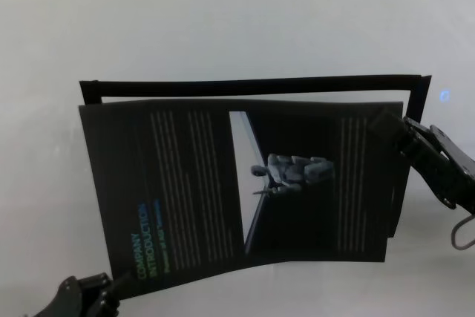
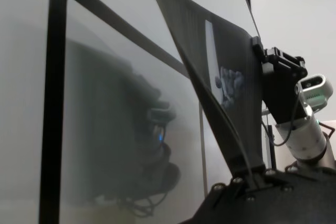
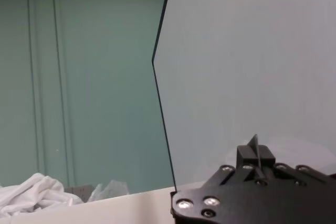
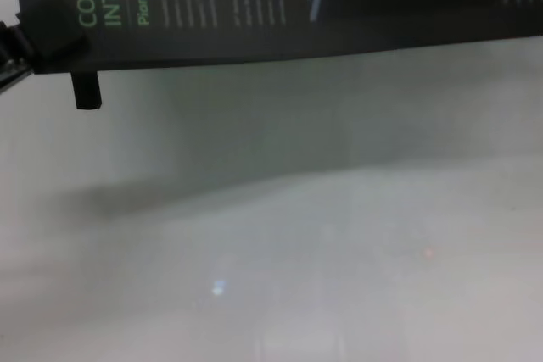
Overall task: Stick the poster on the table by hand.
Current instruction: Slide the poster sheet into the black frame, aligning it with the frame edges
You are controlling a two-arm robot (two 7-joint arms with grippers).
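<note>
Above the pale table (image 1: 223, 20), the black poster (image 1: 193, 183) hangs lifted between both arms: the left gripper (image 1: 111, 281) pinches its near-left corner, and the right gripper (image 1: 386, 122) clamps its far-right edge, so the sheet bows.

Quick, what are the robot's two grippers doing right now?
Left gripper: shut on the poster's near left corner.
Right gripper: shut on the poster's far right edge.

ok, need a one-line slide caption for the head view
Both grippers, left and right, hold the poster by opposite corners above the pale table.
</note>
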